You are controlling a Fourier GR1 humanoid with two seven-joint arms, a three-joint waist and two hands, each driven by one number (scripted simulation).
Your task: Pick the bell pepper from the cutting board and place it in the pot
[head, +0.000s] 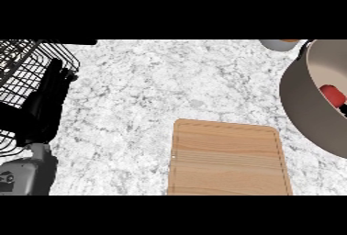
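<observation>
The red bell pepper (332,93) lies inside the large grey pot (305,103) at the right edge, only partly in view. The wooden cutting board (229,158) sits at the lower middle with nothing on it. A thin dark sliver just below the pepper at the right border may be my right hand (344,109); too little shows to read it. My left hand (46,103) rests open at the far left, fingers up, well away from the board and the pot.
A black wire dish rack (20,69) stands at the left behind my left hand. A small grey container (278,44) sits at the top right beside the pot. The counter (156,87) is white speckled stone.
</observation>
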